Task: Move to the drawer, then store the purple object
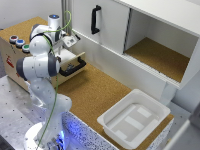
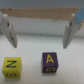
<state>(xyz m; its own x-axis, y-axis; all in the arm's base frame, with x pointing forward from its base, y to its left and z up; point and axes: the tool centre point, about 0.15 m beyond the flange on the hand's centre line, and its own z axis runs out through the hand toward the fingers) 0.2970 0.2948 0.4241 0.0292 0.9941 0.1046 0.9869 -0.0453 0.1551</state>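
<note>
Wrist view shows our gripper (image 2: 37, 29) with its two fingers (image 2: 8, 31) spread wide and nothing between them. Below them we see the purple object (image 2: 50, 63), a small block with a yellow letter A. Just beside it sits the yellow block (image 2: 11, 67). The two blocks are not touching.

From the exterior view, our arm (image 1: 37, 65) is at the far left corner of the worktop (image 1: 95, 92), reaching over the drawer (image 1: 70, 65). The drawer looks pulled out, with its black handle (image 1: 74, 66) facing us.

We think the first part is done: we are at the drawer. We have not grabbed the purple block yet. We think grabbing it and putting it away come next. We can see that the blocks are inside the drawer.
</note>
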